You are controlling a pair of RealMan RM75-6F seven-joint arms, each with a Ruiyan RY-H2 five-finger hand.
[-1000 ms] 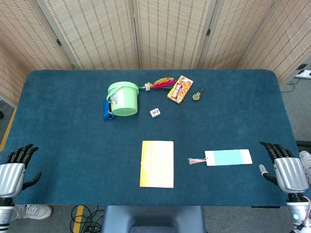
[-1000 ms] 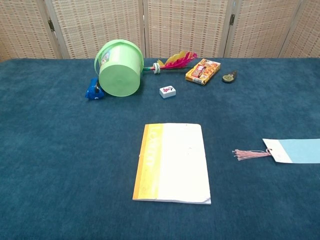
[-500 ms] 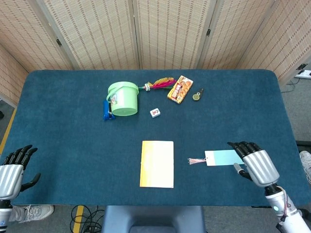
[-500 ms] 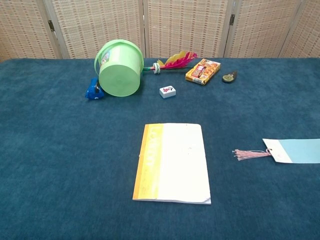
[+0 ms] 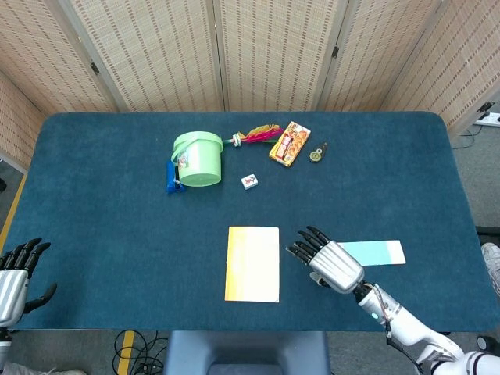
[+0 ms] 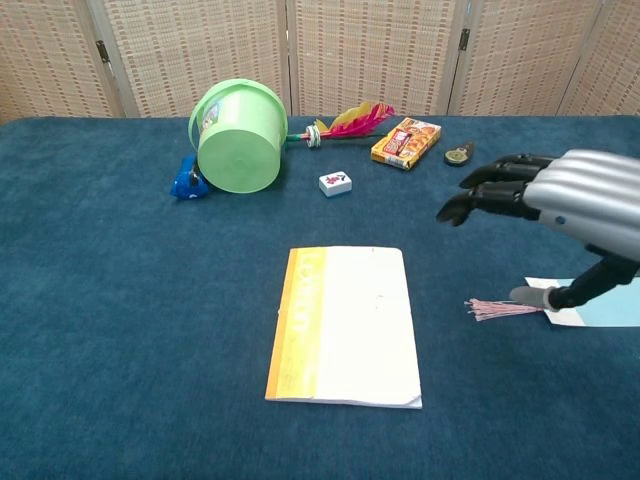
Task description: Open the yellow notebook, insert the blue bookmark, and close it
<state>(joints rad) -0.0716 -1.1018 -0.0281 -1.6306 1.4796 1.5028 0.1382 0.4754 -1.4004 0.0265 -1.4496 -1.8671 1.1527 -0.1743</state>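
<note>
Your left hand idles with fingers spread and empty off the surface's near left corner. The yellow notebook lies closed near the middle of the near edge. In the last second your right hand has swept in from the near right corner; it now hovers with fingers spread, holding nothing, over the tassel end of the blue bookmark, just beside the notebook. That suggests you're going for the cover first, the bookmark untouched. Toward the far edge sit a green bucket, a tile, a feathered shuttlecock and a snack box, well apart from your work.
</note>
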